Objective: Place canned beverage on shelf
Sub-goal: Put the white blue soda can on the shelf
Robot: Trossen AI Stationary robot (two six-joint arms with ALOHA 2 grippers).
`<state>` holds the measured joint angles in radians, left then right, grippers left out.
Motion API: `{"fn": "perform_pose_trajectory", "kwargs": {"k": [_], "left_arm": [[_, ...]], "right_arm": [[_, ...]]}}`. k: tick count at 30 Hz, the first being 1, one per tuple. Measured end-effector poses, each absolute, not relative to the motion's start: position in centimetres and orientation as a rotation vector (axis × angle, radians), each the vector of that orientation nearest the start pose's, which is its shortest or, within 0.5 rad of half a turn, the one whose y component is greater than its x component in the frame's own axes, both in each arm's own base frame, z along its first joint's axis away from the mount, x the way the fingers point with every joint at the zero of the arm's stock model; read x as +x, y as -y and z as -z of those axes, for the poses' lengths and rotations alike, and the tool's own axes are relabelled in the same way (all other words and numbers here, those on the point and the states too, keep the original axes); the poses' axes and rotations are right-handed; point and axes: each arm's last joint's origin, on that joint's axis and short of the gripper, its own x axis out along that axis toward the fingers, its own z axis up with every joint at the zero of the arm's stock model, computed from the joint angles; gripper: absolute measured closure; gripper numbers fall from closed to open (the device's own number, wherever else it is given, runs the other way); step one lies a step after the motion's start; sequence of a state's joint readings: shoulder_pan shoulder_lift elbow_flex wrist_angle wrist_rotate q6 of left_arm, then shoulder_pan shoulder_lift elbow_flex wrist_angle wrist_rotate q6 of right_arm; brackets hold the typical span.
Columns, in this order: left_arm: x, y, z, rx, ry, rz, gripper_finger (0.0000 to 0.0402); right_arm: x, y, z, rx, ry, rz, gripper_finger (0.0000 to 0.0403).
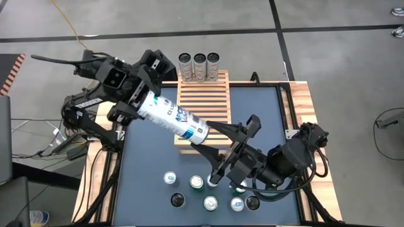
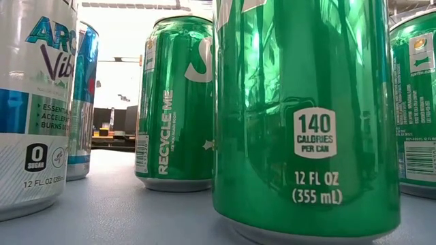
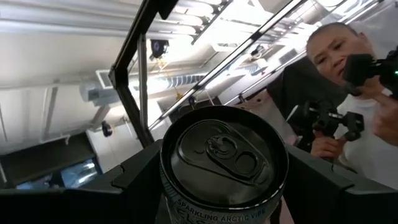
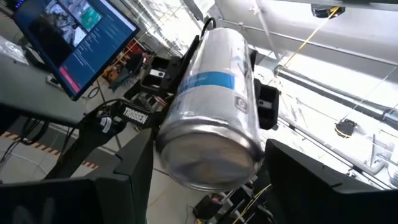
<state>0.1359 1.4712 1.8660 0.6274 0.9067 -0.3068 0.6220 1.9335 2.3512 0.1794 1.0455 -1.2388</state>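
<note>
White-and-blue can [image 1: 172, 117] lies tilted above the shelf [image 1: 203, 108], long axis running 10 to 4 o'clock, lid end toward 10. Left gripper [image 1: 129, 101] clenches the lid end; right gripper [image 1: 222, 144] grasps the base end at 4 o'clock.

The tall can [image 1: 172, 117] is showing glossy printed metal with a brushed silver base and a dark shiny lid. The shelf [image 1: 202, 101] is looking like pale, matt slatted wood, and the green cans [image 2: 306, 116] are gleaming mirror-smooth on the matt blue table [image 1: 151, 164].
</note>
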Motion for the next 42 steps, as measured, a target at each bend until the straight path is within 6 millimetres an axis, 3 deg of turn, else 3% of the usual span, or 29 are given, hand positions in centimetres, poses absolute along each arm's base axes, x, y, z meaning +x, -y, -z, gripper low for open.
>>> {"fn": "perform_pose_trajectory", "kwargs": {"k": [20,42], "left_arm": [[24.6,-1.2,-58.7,0.227,0.765,0.795,0.0150],[24.8,-1.2,-58.7,0.206,0.765,0.754,0.0150]], "right_arm": [[32.6,-20.2,-54.9,-0.855,0.071,0.566,0.0137],[33.3,-18.8,-55.3,-0.942,0.071,0.609,0.0137]]}}
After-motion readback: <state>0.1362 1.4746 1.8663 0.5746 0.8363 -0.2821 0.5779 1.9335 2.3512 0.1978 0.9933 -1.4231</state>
